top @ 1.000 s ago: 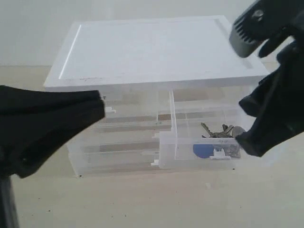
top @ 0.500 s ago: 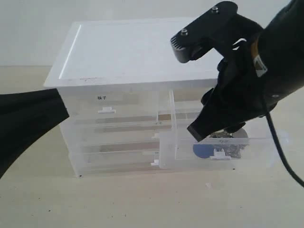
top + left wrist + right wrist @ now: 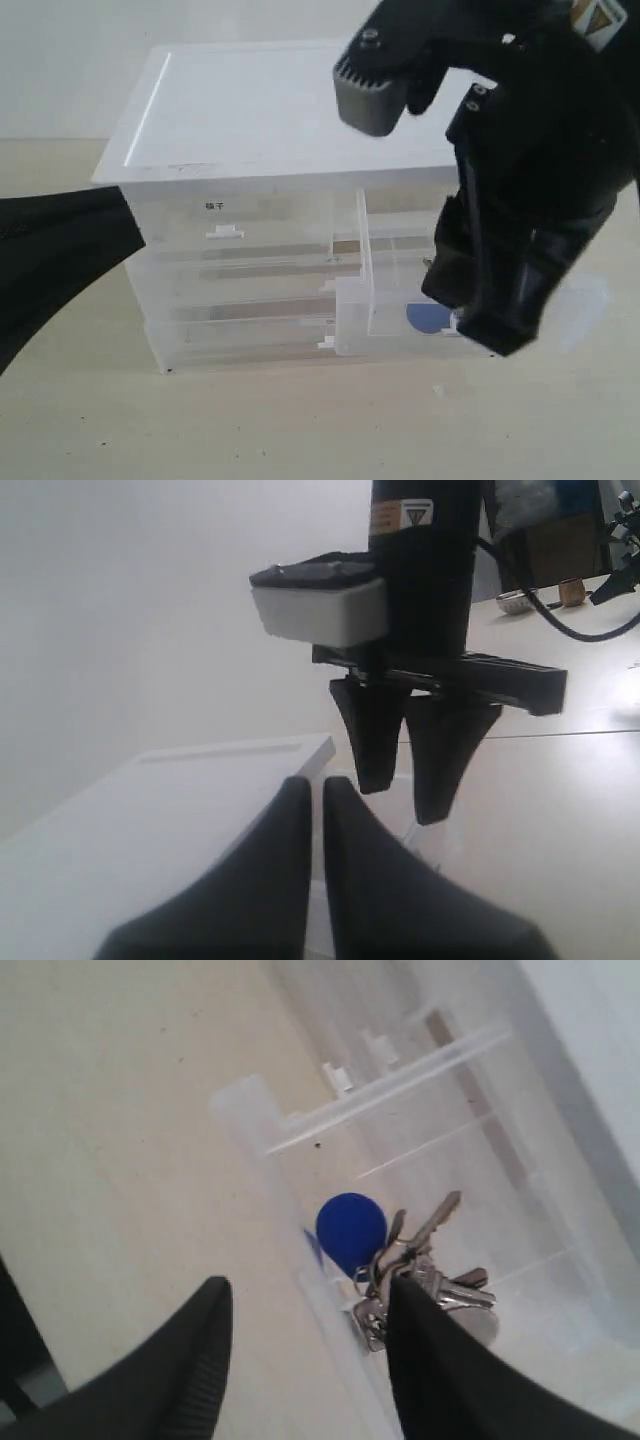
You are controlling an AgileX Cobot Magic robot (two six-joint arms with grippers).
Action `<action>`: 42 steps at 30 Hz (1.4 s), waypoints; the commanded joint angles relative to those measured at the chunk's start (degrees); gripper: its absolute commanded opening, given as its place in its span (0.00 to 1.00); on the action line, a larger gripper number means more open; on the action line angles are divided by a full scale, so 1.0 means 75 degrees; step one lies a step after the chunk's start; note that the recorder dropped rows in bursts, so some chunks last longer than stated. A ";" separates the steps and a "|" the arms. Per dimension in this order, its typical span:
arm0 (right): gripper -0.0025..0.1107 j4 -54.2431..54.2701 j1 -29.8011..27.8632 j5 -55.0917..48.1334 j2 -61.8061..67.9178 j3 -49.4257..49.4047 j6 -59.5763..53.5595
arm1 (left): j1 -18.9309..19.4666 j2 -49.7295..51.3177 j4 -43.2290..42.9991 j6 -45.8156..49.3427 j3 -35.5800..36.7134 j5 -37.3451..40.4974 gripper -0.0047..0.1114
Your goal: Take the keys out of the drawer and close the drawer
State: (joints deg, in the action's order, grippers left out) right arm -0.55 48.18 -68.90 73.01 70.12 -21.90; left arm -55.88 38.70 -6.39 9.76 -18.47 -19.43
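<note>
The drawer [image 3: 385, 338] stands pulled out at the cabinet's lower right. The keys lie inside it; in the exterior view only their blue tag [image 3: 428, 318] shows, since my right gripper [image 3: 495, 325] hangs in front of the rest. In the right wrist view the keys [image 3: 425, 1278] and the blue tag [image 3: 351, 1230] lie behind the drawer's front wall [image 3: 262, 1130]. My right gripper [image 3: 312, 1305] is open and straddles that wall: one finger over the table, the other above the keys. It holds nothing. My left gripper [image 3: 315, 788] is shut and empty, beside the cabinet's left side.
The translucent cabinet has a white top [image 3: 300, 100] and further shut drawers [image 3: 240, 250] to the left of the open one. The left arm [image 3: 50, 260] fills the exterior view's left edge. Bare beige table [image 3: 300, 420] lies in front.
The right arm has swung in from the right and dropped over the open drawer, hiding most of the keys in the exterior view. The left arm drew back leftward.
</note>
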 commanded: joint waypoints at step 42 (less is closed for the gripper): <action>0.03 -0.1144 0.0668 0.0974 -0.1648 -0.1674 -0.0904 | 0.0081 0.1329 0.0365 0.0194 0.0072 -0.0210 0.08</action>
State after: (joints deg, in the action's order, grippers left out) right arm -8.12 53.22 -65.69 61.72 57.00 -29.55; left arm -55.41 44.15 -4.90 10.96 -18.21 -19.65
